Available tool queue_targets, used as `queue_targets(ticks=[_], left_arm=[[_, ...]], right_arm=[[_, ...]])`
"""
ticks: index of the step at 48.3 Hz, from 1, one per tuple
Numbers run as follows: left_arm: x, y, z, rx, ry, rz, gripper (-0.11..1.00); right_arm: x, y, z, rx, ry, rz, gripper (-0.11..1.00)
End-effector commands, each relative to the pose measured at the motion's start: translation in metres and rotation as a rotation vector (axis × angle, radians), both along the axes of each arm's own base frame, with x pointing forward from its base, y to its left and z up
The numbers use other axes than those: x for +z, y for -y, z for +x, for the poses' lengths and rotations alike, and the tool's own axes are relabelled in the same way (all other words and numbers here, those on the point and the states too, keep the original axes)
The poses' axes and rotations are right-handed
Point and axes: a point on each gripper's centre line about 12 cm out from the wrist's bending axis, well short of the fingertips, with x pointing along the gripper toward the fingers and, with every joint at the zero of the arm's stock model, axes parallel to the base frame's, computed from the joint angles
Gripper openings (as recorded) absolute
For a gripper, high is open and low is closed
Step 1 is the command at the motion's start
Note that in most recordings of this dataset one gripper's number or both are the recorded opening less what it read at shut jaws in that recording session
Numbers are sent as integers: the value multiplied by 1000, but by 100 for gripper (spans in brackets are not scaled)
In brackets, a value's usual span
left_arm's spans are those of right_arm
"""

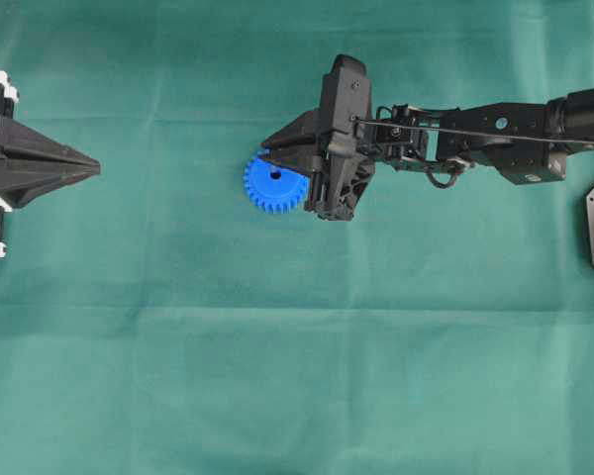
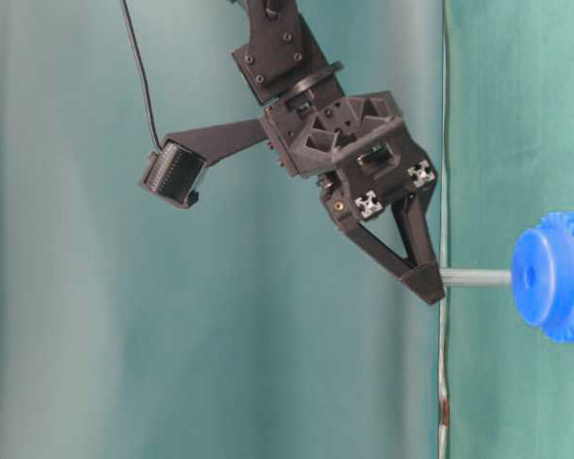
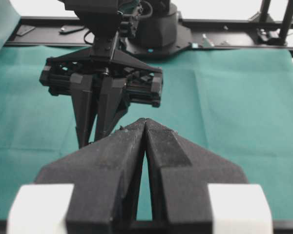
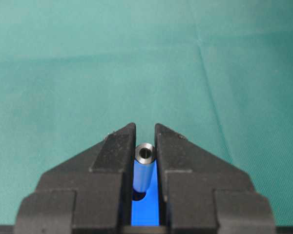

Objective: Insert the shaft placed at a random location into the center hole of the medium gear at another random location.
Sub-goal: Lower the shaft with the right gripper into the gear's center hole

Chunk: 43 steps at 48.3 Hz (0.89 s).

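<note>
The right gripper (image 4: pixel 145 141), nearly closed on the shaft (image 4: pixel 144 168), could jam it off-centre against the medium gear (image 1: pixel 274 184).

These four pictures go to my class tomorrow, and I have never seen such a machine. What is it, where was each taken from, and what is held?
It is a robot with two arms, each ending in a claw. One picture looks straight down on the green cloth, one looks from table level and appears turned sideways, and two come from cameras on the wrists. The right claw is shut on a small metal shaft, held over the blue gear lying on the cloth. The shaft's tip is near the gear's center hole, not yet in. The left claw is shut, empty, waiting at the side.
</note>
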Motion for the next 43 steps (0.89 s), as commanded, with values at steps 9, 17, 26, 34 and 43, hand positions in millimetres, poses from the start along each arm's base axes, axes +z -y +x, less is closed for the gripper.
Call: queue_targets(ticks=[9,17,26,34,43], left_arm=[[7,0,3,-1,17,3,0],[7,0,3,1,17,2,0],[7,0,3,1,17,2,0],[7,0,3,1,17,2,0],[7,0,3,1,14,0,0]], right_arm=[[5,0,7,1,20,-3,12],[-1,1,8,-5,11,5,12],[-7,1,9,-11,9,10,12],[-7,1,9,-13,8,12,12],[-2,1,7,-13,18,11,12]])
